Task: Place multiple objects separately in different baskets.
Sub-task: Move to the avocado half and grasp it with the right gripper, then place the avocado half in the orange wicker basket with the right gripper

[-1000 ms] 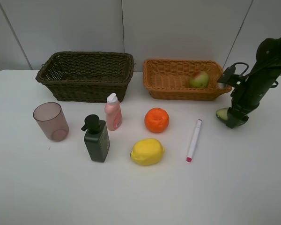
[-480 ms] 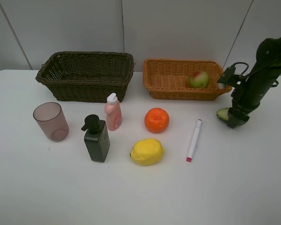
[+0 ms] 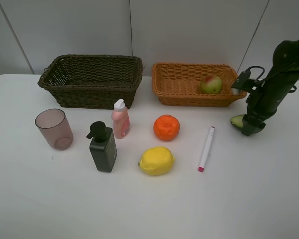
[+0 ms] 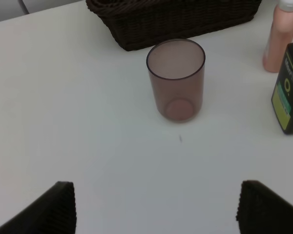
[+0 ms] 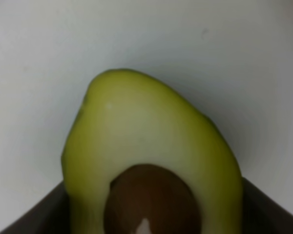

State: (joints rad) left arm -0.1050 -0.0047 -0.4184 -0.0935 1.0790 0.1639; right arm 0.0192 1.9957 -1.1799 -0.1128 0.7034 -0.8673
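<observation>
We see the halved avocado (image 5: 146, 146), pale green flesh round a brown pit, on the white counter (image 3: 259, 189) just right of the orange-tan basket (image 3: 189, 65). The right gripper (image 3: 250, 130) straddles it, jaws at its flanks; whether they grip, we cannot tell. The left gripper (image 4: 156, 209) has its jaws wide near the pinkish cup (image 4: 176, 80). Nothing has shifted since a second ago.

On the white table (image 3: 149, 209), the right gripper (image 3: 249, 128) is down at the halved avocado (image 3: 236, 121) beside the light orange-tan basket (image 3: 189, 98) holding the red-green mango (image 3: 211, 84), while the orange (image 3: 167, 127), yellow lemon (image 3: 156, 161) and white pink-tipped marker (image 3: 206, 149) lie nearby.
</observation>
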